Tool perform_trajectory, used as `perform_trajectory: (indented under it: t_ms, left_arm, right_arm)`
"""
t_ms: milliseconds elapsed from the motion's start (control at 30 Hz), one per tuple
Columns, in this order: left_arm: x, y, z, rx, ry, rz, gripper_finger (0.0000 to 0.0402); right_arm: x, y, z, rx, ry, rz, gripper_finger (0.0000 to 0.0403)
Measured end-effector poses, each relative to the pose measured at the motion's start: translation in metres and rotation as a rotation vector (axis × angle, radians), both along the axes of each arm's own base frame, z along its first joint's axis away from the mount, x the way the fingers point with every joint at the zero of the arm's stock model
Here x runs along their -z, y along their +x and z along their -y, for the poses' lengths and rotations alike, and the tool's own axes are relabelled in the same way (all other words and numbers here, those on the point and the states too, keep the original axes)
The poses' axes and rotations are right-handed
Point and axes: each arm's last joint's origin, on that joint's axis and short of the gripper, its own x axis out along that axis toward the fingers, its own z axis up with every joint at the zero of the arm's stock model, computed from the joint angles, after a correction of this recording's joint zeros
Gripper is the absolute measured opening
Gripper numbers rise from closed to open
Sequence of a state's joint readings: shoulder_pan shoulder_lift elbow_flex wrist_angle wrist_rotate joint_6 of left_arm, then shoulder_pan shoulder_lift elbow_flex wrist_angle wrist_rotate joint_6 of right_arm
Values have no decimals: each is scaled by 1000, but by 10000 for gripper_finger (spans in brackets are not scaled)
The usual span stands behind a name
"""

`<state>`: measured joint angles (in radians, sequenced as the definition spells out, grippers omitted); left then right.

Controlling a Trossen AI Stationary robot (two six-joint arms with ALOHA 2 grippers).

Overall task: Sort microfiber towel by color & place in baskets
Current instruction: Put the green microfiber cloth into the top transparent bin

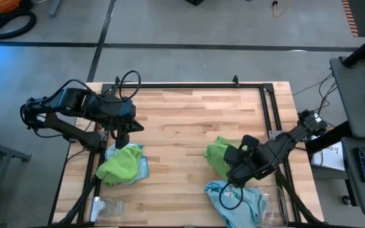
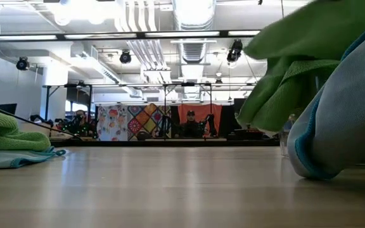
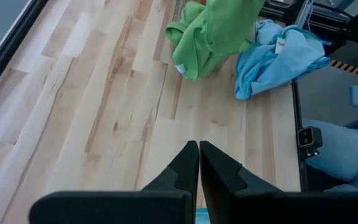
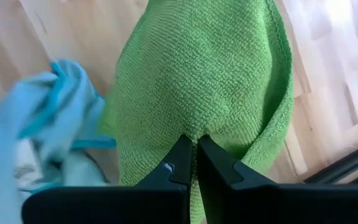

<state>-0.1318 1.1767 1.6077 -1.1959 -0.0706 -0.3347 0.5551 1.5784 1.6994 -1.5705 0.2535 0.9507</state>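
My right gripper is shut on a lime green towel near the table's right near corner. Beside it, a crumpled pale blue towel lies next to a clear container. On the left, another green towel lies on top of a blue one. My left gripper hangs shut above the far edge of that left heap and holds nothing. In the low view, the held green towel shows above the blue heap. My right gripper pinches a raised bunch of the green towel between its two fingers, coming from above and pointing steeply down. The cloth spreads and hangs below the fingers. Its lower end looks clear of the table. One layer or several, I cannot tell.
A small clear glass jar stands near the table's near left corner. A black frame rail runs along the far edge and down the sides. The bare wood in the middle of the table is free.
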Motion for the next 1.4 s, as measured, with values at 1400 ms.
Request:
perform_trajectory:
  t_ms: [1400]
  left_arm:
    - [0, 0, 0, -15, -14, -3, 0]
  right_arm:
    - [134, -46, 28, 59, -116, -476, 37]
